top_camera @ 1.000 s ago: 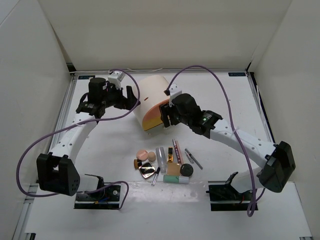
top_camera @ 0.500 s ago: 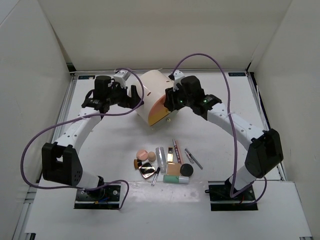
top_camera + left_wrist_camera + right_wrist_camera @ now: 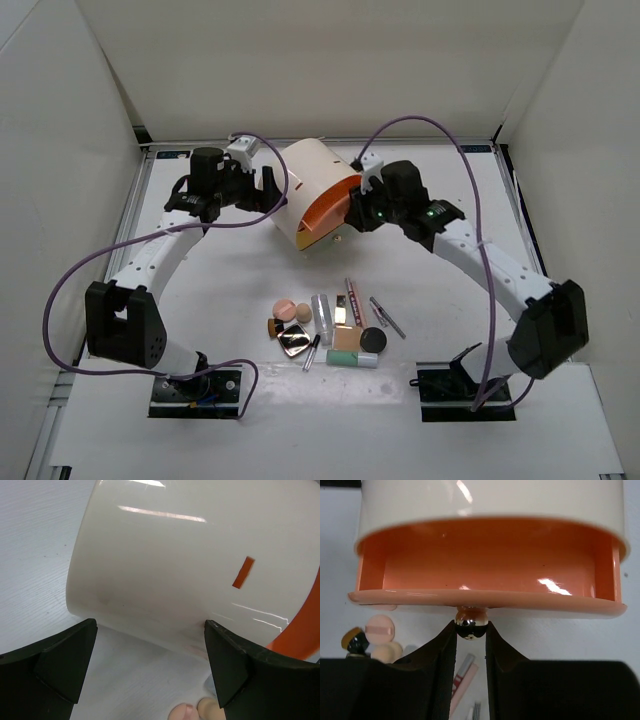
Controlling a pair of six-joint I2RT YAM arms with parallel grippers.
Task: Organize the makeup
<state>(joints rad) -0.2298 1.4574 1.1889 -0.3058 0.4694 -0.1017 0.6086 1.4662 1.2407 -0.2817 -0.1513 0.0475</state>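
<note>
The makeup lies in a loose pile at the table's middle front: a pink sponge (image 3: 284,307), a clear tube (image 3: 321,312), a black round compact (image 3: 373,340), a mint-green tube (image 3: 352,358), a square compact (image 3: 294,344) and thin pencils (image 3: 385,316). The cream cylindrical box (image 3: 310,178) lies on its side behind them. Its orange drawer (image 3: 485,567) stands partly out and holds nothing. My right gripper (image 3: 471,628) is shut on the drawer's shiny round knob (image 3: 471,621). My left gripper (image 3: 150,630) stands open against the box's cream wall (image 3: 175,565), both fingers on the same side.
White walls close the table in at the back and both sides. Purple cables loop over both arms. Two sponges (image 3: 192,712) show below the left fingers, and the pink sponge (image 3: 380,626) lies under the drawer's left end.
My right gripper has swung round to the drawer's front and closed on its knob. The orange drawer shows further out. My left gripper came up against the box and stays open.
</note>
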